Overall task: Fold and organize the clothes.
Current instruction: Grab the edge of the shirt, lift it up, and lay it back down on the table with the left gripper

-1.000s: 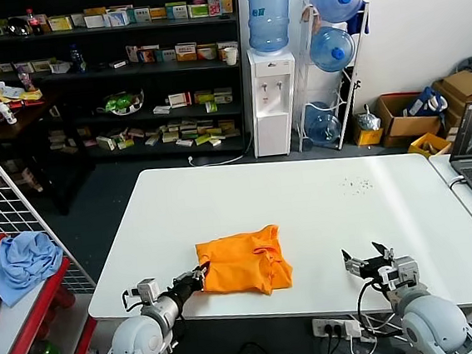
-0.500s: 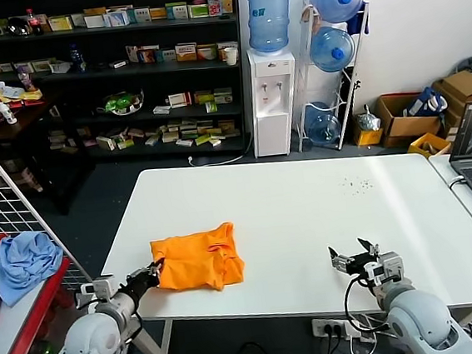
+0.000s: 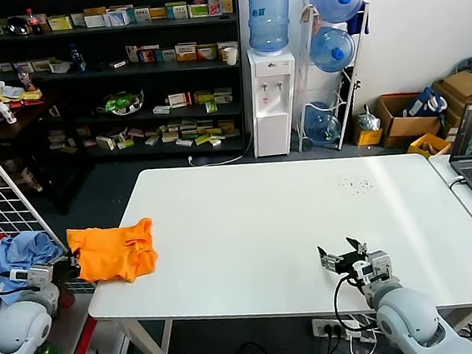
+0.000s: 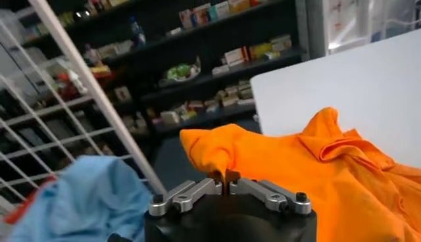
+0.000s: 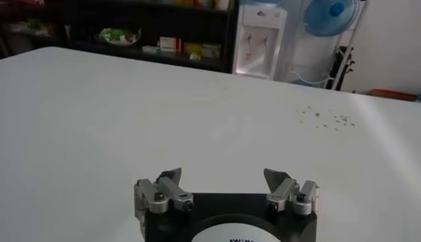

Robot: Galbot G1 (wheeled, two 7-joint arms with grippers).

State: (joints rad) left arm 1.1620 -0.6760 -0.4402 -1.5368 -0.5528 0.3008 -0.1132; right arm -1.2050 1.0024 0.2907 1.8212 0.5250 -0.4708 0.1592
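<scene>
T-shirt (image 3: 114, 251) is overhanging the desk (image 3: 307, 220) edge at left, pinched by left gripper (image 4: 227, 179); right gripper (image 5: 225, 191) is idling, jaws apart. Thin fabric risks slipping free.

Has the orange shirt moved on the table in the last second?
Yes. The orange T-shirt has slid from the table's near-middle to its left edge, partly overhanging, pulled by the left gripper shut on its fabric. The right gripper is open, empty.

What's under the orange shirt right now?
The orange T-shirt, pinched by the left gripper, overhangs the white table edge; its outer part hangs over floor. Whatever its table-side part covers is hidden.
</scene>
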